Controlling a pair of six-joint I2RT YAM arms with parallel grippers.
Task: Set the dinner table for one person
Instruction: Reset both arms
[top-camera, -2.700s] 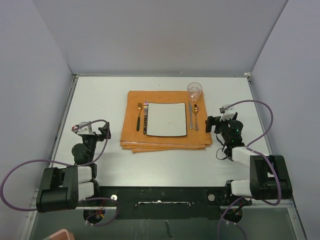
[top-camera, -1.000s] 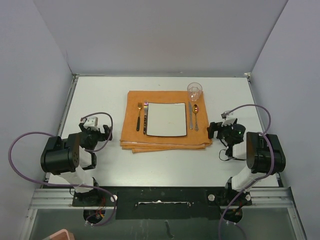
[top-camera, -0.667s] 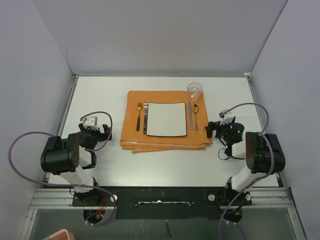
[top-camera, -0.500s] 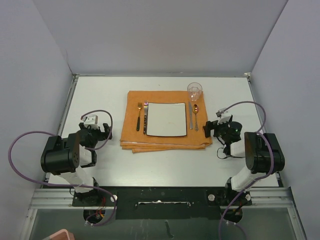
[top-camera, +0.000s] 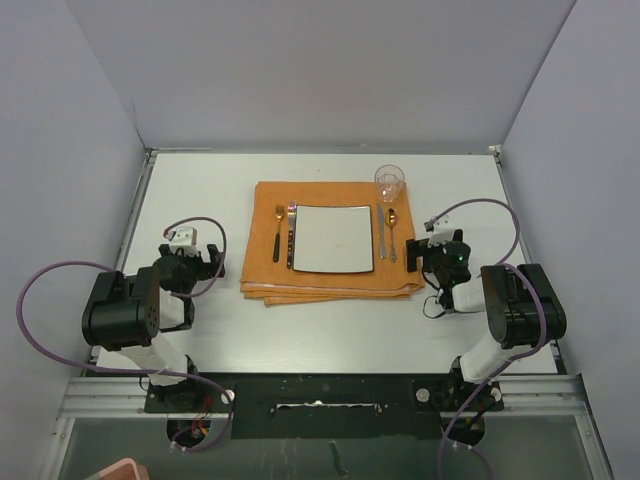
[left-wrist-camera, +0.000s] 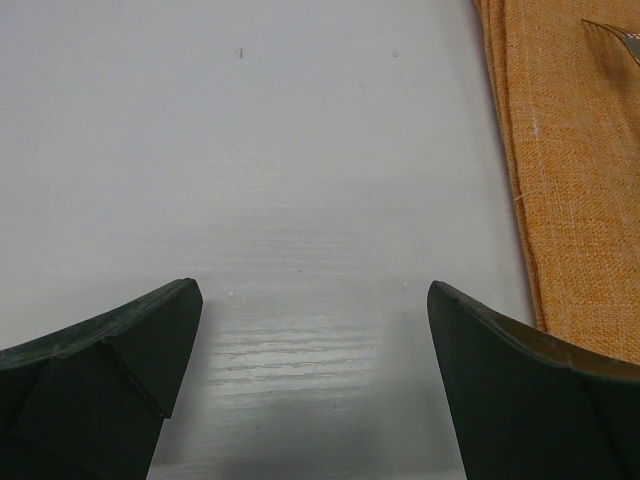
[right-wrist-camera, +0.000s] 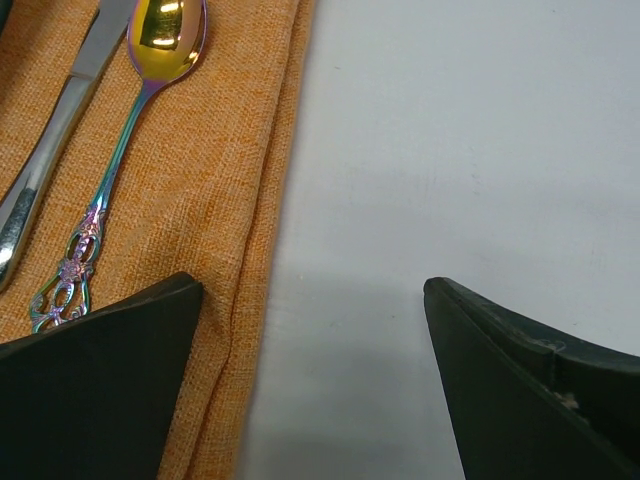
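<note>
Desk (top-camera: 190, 190): off-white, metal-edged, spanning the top view beneath both arms, long axis left to right. Near its middle, toward the far edge, an orange mat (top-camera: 330, 283) carrying a square plate (top-camera: 333, 238), fork (top-camera: 277, 232) on the left, knife (top-camera: 381, 232) and spoon (top-camera: 392, 228) on the right, glass (top-camera: 389, 182) at the mat's far right corner. Setting seemingly complete; probably nothing left to fetch. Left tool (top-camera: 208, 263) low over bare surface toward the left edge, apart from the mat; right tool (top-camera: 426, 258) right at the mat's right border, so the nearer of the two.

Left wrist: left tool (left-wrist-camera: 312, 295) spread wide, gripping nothing, bare desk (left-wrist-camera: 300, 120) below, mat (left-wrist-camera: 580, 200) off to the right.

Right wrist: right tool (right-wrist-camera: 312, 290) likewise wide and empty, astride the right border of the mat (right-wrist-camera: 220, 200), spoon (right-wrist-camera: 115, 160) just ahead with handle toward the near edge, bare desk (right-wrist-camera: 470, 150) on the other side.
</note>
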